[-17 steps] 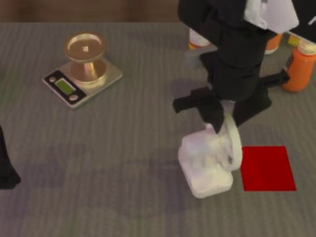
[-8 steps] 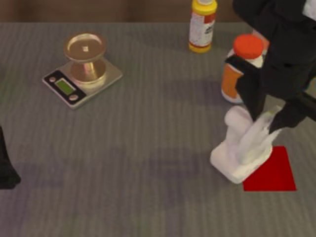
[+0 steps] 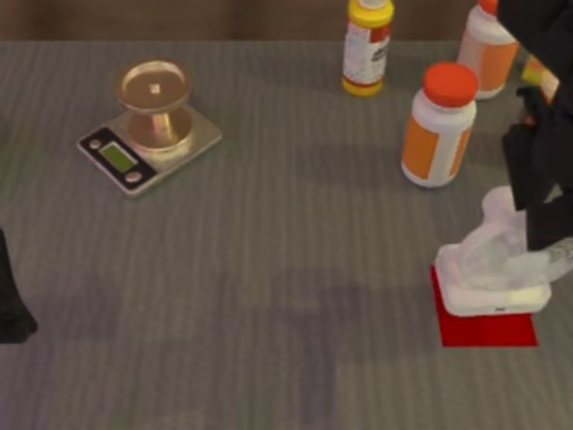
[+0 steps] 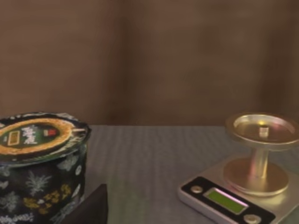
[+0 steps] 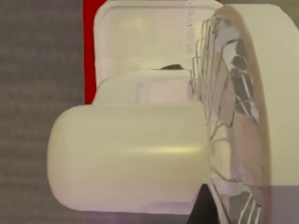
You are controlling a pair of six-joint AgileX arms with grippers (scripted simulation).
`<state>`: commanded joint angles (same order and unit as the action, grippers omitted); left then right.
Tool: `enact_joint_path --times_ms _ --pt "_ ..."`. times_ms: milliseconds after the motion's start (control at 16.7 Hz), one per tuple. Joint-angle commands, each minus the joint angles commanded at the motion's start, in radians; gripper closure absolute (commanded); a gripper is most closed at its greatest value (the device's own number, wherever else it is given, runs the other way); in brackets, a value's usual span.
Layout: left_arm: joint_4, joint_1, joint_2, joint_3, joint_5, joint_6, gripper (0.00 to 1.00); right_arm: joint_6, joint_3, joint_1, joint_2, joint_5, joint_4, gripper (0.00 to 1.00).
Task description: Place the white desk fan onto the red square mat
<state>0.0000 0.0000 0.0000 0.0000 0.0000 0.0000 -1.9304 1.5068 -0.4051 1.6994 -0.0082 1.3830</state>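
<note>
While the bench [image 3: 269, 269] lies mostly free on its left half, the work sits at its right edge. My right gripper [image 3: 542, 210] holds the white desk fan [image 3: 492, 273] by its head, fingers closed on it — base already over the red square mat [image 3: 483, 331], near strip uncovered. Release remains. Left gripper [image 3: 11, 309] is parked at the left edge — fingers unclear.
</note>
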Motion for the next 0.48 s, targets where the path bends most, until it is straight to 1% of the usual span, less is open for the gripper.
enact_joint_path --times_ms 120,480 --pt "0.000 0.000 0.000 0.000 0.000 0.000 0.00 -0.035 -0.011 0.008 -0.010 -0.001 -0.004 1.00" --pt "0.000 0.000 0.000 0.000 0.000 0.000 0.00 -0.036 -0.012 0.003 -0.007 0.000 -0.007 1.00"
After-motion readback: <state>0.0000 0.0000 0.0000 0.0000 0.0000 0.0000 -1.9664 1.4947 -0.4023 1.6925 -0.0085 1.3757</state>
